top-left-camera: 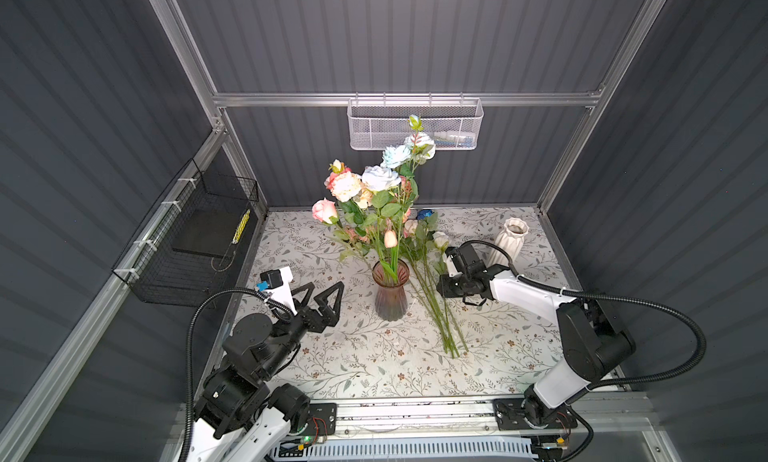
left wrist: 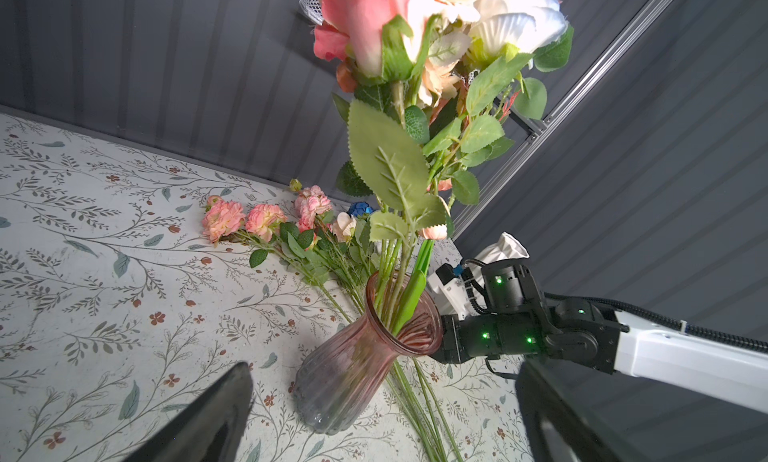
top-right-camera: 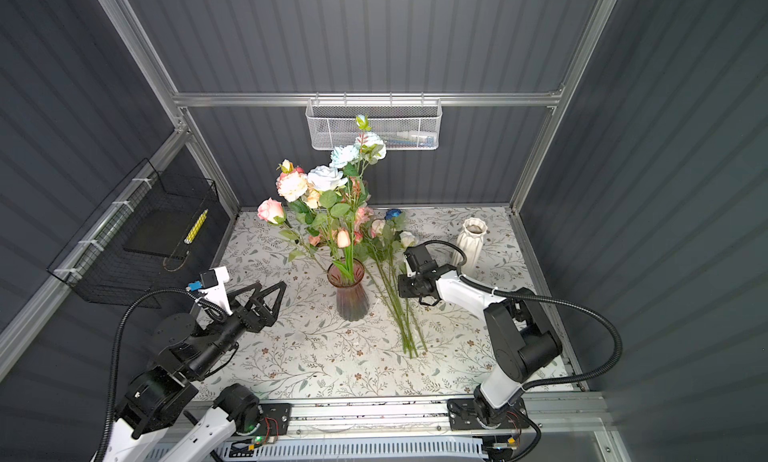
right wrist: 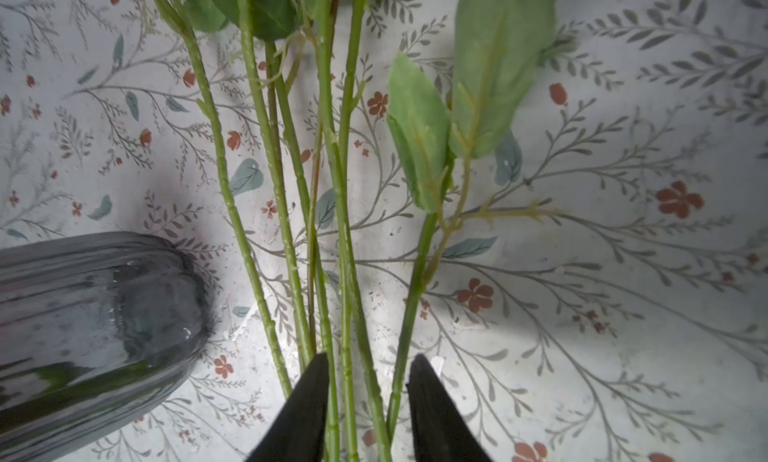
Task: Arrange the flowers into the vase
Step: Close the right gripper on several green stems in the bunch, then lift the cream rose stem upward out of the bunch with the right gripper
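Note:
A ribbed pink-to-grey glass vase (top-left-camera: pixel 390 293) (top-right-camera: pixel 352 291) (left wrist: pixel 353 368) (right wrist: pixel 83 335) stands mid-table with several flowers (top-left-camera: pixel 374 181) (top-right-camera: pixel 324 181) upright in it. More flowers lie on the table just right of it, stems (top-left-camera: pixel 436 310) (right wrist: pixel 345 231) towards the front and heads (top-left-camera: pixel 424 223) (left wrist: pixel 224 219) at the back. My right gripper (top-left-camera: pixel 438 289) (top-right-camera: pixel 400 285) (right wrist: pixel 370 366) hangs low over these stems, partly open and closing, with several stems between its fingertips. My left gripper (top-left-camera: pixel 324 293) (top-right-camera: pixel 270 291) (left wrist: pixel 384 368) is wide open and empty, left of the vase and facing it.
A white ribbed ceramic vase (top-left-camera: pixel 509 239) (top-right-camera: pixel 469 248) stands empty at the back right, behind my right arm. A white mesh basket (top-left-camera: pixel 415 123) hangs on the back wall and a black wire basket (top-left-camera: pixel 195 239) on the left wall.

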